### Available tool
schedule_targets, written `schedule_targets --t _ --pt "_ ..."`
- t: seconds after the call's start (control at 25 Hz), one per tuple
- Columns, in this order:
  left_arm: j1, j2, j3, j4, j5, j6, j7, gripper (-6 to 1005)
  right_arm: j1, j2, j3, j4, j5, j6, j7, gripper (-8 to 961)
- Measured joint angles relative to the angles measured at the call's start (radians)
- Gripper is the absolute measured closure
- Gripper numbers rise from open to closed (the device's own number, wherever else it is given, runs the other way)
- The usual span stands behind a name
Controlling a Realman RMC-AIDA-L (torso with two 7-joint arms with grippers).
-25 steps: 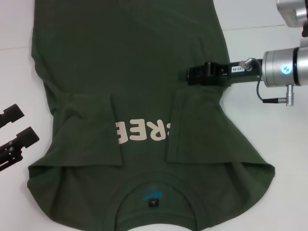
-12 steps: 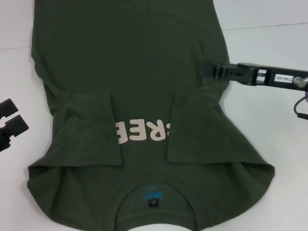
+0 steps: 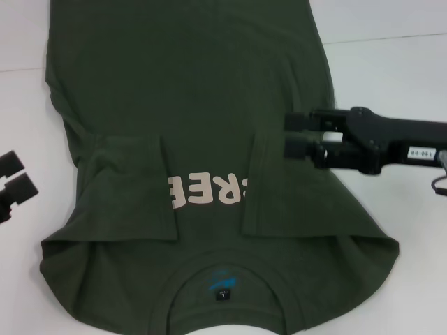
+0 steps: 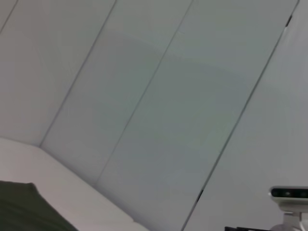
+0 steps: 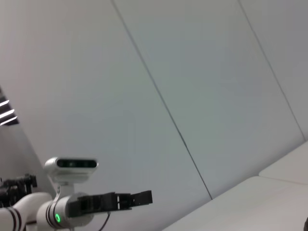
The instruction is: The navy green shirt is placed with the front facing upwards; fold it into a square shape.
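Keep your right hand (image 3: 288, 134), fingers apart, over the shirt (image 3: 188, 84) edge, then pinch both layers cleanly.

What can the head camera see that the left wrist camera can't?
Only the head view shows the cream lettering, the neck label, both folded-in sleeves, and both grippers: the right gripper open over the shirt's right edge, the left gripper open off its left side. The left wrist view shows the panelled wall. Both show the navy green shirt and the white table.
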Motion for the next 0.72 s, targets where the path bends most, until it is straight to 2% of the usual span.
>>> schedule_targets --t 0.2,0.36,0.48,0.56,0.6,0.64,0.72 --pt "0.034 0.003 0.005 -0.005 0.018 0.021 0.094 221 -0.081 0.024 -0.004 -0.127 -0.001 -0.021 -0.047 131" --pt "0.057 0.003 0.006 -0.003 0.071 0.024 0.158 221 -0.152 0.021 -0.007 -0.258 -0.028 -0.077 -0.060 113" --pt "0.063 0.004 0.002 -0.006 0.123 0.023 0.155 221 -0.183 0.020 0.001 -0.329 -0.070 -0.099 -0.053 55" --pt "0.066 0.007 -0.005 -0.015 0.165 0.022 0.118 221 -0.192 0.021 0.011 -0.343 -0.081 -0.106 -0.038 17" --pt "0.066 0.012 -0.011 -0.034 0.214 0.017 0.048 221 -0.192 0.020 0.013 -0.338 -0.082 -0.110 -0.021 -2" --pt "0.066 0.012 -0.011 -0.034 0.214 0.017 0.048 221 -0.192 0.020 0.013 -0.338 -0.082 -0.110 -0.021 0" --pt "0.057 0.018 -0.021 -0.056 0.273 0.014 -0.058 221 -0.189 0.020 0.010 -0.338 -0.086 -0.111 -0.008 4"
